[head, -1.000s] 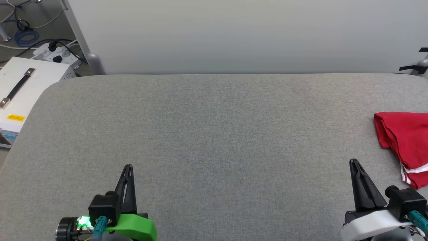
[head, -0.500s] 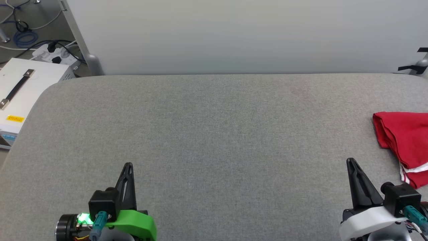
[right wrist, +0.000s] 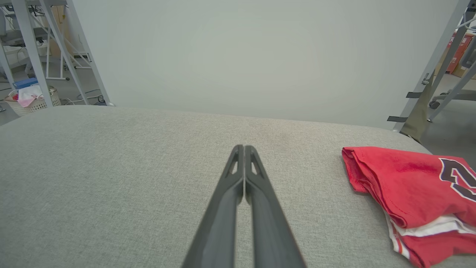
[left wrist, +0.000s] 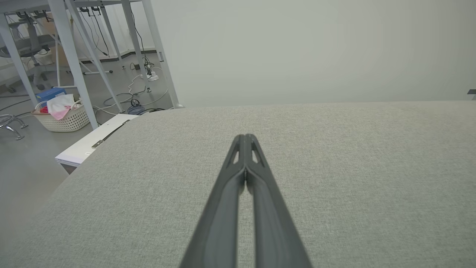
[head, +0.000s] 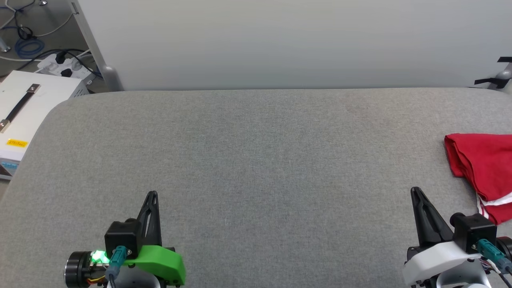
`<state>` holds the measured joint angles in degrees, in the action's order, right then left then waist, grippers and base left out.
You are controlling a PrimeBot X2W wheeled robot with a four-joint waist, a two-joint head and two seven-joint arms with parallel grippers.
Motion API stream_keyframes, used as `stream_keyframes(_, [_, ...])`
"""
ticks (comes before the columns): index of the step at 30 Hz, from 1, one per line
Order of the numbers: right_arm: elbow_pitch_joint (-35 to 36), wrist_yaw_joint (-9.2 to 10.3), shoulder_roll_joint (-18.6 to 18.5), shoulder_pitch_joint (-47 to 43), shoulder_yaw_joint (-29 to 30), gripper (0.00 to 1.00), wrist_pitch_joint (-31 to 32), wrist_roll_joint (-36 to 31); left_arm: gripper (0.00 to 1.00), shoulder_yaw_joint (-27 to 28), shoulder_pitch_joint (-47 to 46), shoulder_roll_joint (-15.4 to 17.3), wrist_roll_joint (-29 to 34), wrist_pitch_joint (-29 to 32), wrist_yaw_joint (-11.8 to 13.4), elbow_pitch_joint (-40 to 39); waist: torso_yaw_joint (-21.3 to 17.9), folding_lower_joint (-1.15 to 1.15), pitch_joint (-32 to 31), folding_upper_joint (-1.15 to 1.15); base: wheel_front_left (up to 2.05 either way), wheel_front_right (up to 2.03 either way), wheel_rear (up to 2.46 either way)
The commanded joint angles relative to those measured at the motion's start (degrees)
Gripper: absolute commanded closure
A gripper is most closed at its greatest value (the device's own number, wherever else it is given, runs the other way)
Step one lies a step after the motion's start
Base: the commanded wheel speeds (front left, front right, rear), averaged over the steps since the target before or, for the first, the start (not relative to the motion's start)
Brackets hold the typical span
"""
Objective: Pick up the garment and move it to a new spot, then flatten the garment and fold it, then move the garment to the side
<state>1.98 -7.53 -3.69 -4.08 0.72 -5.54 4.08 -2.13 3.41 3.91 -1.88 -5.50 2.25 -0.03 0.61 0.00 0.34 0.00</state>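
- The shirt (head: 482, 168) lies folded in a compact bundle at the far right edge of the grey table (head: 256, 152). Folding and moving aside look done, and little seems left.
- It is red and layered, with white sleeve cloth and striped trim showing at its near edge and dark lettering on top.
- The left gripper (head: 152, 195) and right gripper (head: 414, 190) are both clenched on nothing. The right one is near the shirt but apart from it.

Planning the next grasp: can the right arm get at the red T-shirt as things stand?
Probably yes. The red T-shirt lies just right of the right gripper, with only bare grey tabletop between them; its shut jaws would need opening first.
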Motion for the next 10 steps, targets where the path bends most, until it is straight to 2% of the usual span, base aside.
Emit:
stream_keyframes(1, [-0.3,0.03,0.2,1.2,-0.1,1.0,0.3,-0.8,1.0,0.2,-1.1,-0.3,0.6,0.3,-0.3,0.0,0.0,0.0,0.0,0.0,0.0,0.0,0.0])
stream_keyframes(10, [-0.6,0.03,0.3,1.7,-0.2,1.0,1.4,-1.5,1.0,0.6,-1.6,-0.4,0.9,1.3,-0.7,0.0,-0.1,0.0,-0.1,0.0,0.0,0.0,0.0])
